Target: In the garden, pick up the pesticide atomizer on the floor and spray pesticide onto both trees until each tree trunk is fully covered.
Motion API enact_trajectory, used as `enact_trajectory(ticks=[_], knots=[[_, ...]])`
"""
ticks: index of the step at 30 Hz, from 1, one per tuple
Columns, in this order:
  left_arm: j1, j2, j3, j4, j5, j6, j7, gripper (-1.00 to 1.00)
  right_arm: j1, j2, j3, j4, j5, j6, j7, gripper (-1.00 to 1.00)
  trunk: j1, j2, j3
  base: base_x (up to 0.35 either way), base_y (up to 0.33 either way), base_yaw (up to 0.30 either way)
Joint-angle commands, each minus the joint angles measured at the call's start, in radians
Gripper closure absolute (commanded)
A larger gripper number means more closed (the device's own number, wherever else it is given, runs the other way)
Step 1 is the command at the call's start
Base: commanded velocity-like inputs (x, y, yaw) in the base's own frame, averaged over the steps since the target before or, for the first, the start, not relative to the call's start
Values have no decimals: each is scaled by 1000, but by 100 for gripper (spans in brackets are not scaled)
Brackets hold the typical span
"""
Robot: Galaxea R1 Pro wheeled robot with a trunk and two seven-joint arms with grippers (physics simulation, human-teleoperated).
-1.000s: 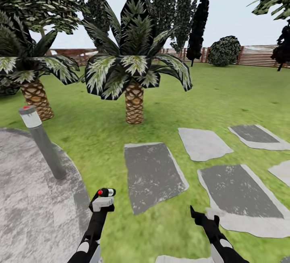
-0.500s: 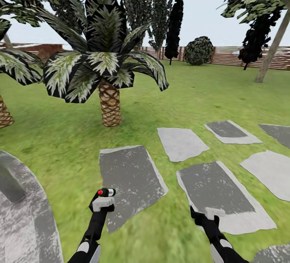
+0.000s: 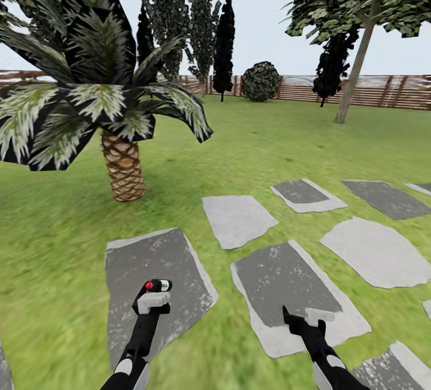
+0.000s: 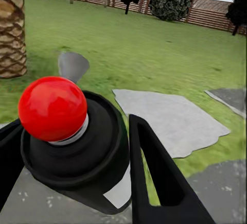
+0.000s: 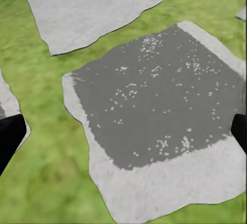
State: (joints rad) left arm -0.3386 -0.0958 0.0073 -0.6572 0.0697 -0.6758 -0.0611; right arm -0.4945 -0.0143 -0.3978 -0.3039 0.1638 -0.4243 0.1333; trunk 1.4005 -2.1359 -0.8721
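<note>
My left gripper (image 3: 154, 295) is shut on the pesticide atomizer (image 3: 159, 286), a small black bottle with a white band and a red tip, held low over a grey paving slab. In the left wrist view the atomizer (image 4: 72, 136) sits between the black fingers (image 4: 154, 177), its red knob facing the camera. My right gripper (image 3: 303, 320) stands open over a paving slab (image 3: 287, 282), with nothing between its fingertips (image 5: 10, 136). One tree with a bare, leaning grey-brown trunk (image 3: 354, 73) and a high green crown stands far off at the right, near the fence.
A short palm with a scaly trunk (image 3: 124, 168) stands close on the left. Several grey paving slabs (image 3: 237, 218) lie in the lawn ahead and to the right. Dark conifers (image 3: 224, 43), a round bush (image 3: 260, 81) and the brown slatted fence (image 3: 389, 91) line the back.
The whole head view has swung to the right: the palm and slabs slid left, the grey bollard lamp and round paving left the picture, and the leaning tree came in. Both arms keep their pose.
</note>
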Motion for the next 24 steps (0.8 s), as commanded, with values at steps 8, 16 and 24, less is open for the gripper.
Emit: enact_trajectory(ticks=[8,16,24], knots=[[0,1,0,1,7,0,-6,100,-1,0,-8,2,10,-4,5,-100,0,0,-1,263,-190,-300],[0,1,0,0,7,30,-6,100,-1,0,-8,2,10,-4,5,-100,0,0,-1,263,-190,-300],[0,1,0,-1,7,37,-6,100,-1,0,-8,2,10,-4,5,-100,0,0,-1,263,-190,-300]])
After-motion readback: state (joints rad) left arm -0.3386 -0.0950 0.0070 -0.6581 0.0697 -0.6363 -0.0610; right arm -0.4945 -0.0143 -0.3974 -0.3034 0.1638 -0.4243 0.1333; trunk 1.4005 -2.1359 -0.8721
